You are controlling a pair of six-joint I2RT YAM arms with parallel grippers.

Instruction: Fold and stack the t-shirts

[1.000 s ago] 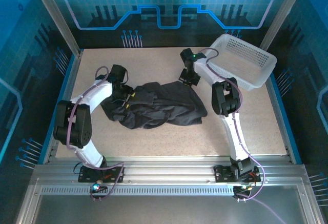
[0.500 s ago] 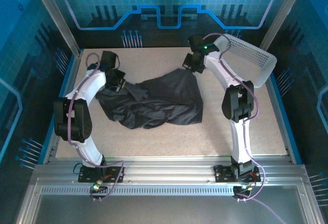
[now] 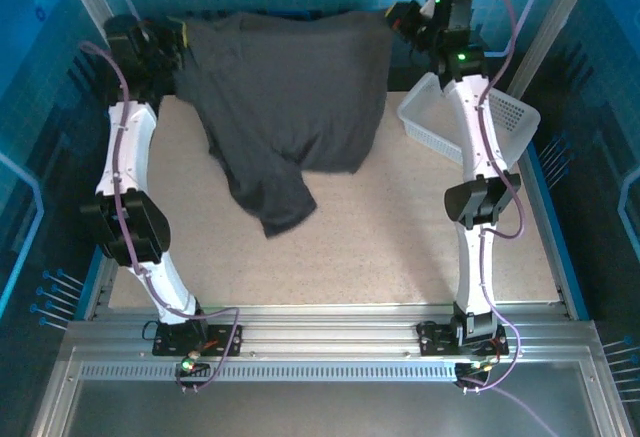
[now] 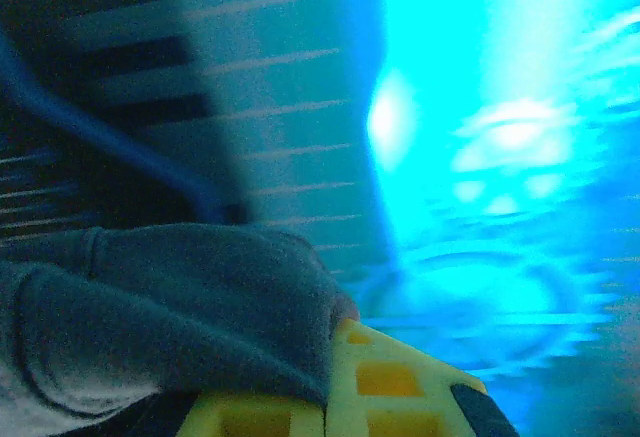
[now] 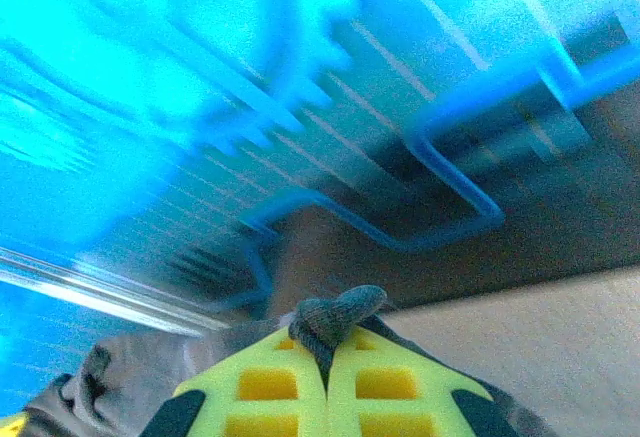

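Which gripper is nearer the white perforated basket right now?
Right. The right gripper, shut on a corner of the dark t-shirt, is raised just left of the white perforated basket. The left gripper holds the opposite corner, a full shirt width farther left.

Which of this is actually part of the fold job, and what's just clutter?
Job:
- t-shirt, hanging spread between both grippers
- left gripper, pinching one top corner
- right gripper, pinching the other

Lying about:
- basket, on the table at the right, untouched
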